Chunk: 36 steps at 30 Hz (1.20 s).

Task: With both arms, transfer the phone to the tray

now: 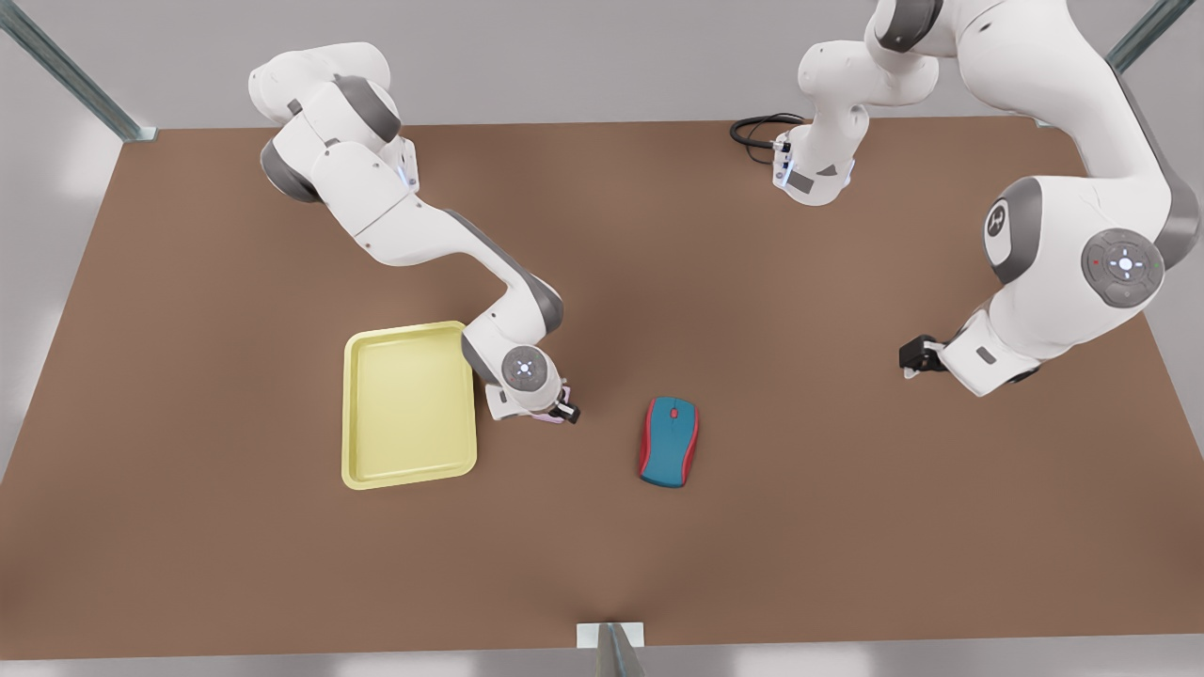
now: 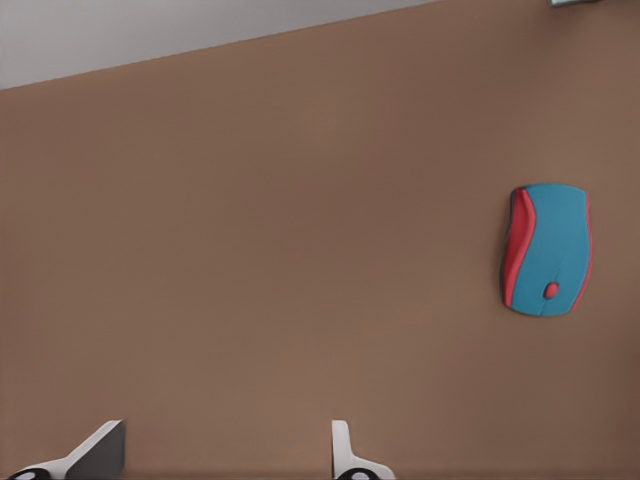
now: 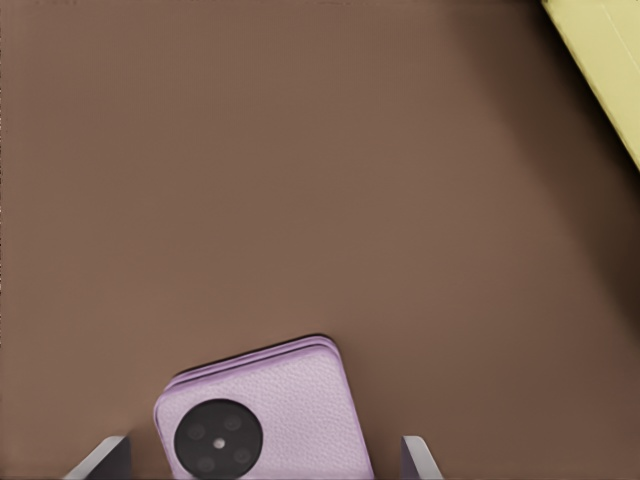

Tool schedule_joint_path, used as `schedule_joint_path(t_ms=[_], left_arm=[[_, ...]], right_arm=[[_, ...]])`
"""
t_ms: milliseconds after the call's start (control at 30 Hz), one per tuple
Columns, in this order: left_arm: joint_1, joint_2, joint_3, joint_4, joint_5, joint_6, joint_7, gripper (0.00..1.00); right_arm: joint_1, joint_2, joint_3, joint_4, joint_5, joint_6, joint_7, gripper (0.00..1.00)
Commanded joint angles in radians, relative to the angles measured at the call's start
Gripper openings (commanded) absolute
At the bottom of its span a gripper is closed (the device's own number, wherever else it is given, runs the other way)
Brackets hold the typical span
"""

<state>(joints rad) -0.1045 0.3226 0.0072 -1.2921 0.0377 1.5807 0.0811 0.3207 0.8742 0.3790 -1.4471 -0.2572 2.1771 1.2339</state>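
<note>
The pale pink phone [image 3: 265, 415] lies flat on the brown table, its round black lens cluster facing up. My right gripper [image 3: 265, 460] hangs over it, open, with one finger on each side and a gap to the phone on both. In the front view this gripper [image 1: 553, 412] is just to the right of the pale yellow tray [image 1: 409, 404], and only a pink sliver of the phone [image 1: 546, 420] peeks out beneath it. A corner of the tray [image 3: 600, 70] shows in the right wrist view. My left gripper [image 1: 917, 357] waits at the front view's right, open [image 2: 225, 460] with nothing between its fingers.
A blue-and-red computer mouse [image 1: 669, 441] lies on the table between the two arms, right of the phone in the front view; the left wrist view sees the mouse [image 2: 546, 250] farther off. A black cable [image 1: 757, 130] coils at the table's far edge.
</note>
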Motion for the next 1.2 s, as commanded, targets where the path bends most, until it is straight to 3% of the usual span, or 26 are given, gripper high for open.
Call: schedule_joint_path(t_ms=[0,967,1033,1167], left_arm=[[0.0,0.0,0.0,0.0,0.001,0.001,0.022,1.0],[0.0,0.027,0.022,0.0,-0.001,0.021,0.009,1.0],[0.0,0.029,0.022,0.0,0.001,0.022,0.009,1.0],[0.0,0.033,0.022,0.0,0.001,0.022,0.009,1.0]], right_arm=[[0.0,-0.001,0.005,0.001,0.001,0.001,-0.142,1.0],[-0.015,0.017,0.038,-0.041,0.021,0.004,-0.284,1.0],[-0.015,0.019,0.038,-0.041,0.021,0.004,-0.286,0.99],[-0.017,0.022,0.038,-0.039,0.021,0.004,-0.286,0.86]])
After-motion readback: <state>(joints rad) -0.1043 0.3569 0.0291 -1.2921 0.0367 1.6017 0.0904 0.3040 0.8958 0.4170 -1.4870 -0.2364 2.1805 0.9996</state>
